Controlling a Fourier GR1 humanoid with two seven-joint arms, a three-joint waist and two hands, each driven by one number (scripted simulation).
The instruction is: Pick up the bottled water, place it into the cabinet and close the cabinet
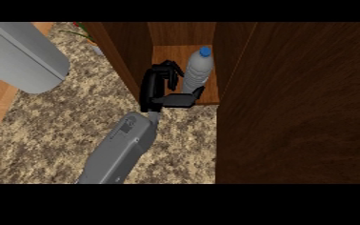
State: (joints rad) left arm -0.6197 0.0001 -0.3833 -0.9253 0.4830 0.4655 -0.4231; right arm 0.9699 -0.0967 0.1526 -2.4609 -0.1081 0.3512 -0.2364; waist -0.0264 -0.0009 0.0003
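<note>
I see one robot hand (pixel 163 86) reaching into the open cabinet (pixel 184 40); which side it belongs to I cannot tell. Its fingers are spread, thumb extended under the water bottle (pixel 197 71), fingers just beside the bottle's left. Bottle stands upright on the cabinet shelf (pixel 166 53), blue cap (pixel 205 52) up. Cabinet door (pixel 288 105) is open at right. Speckled desk (pixel 49 124) lies below.

Bottled water (pixel 198 71) upright on cabinet shelf (pixel 167 53)
</note>
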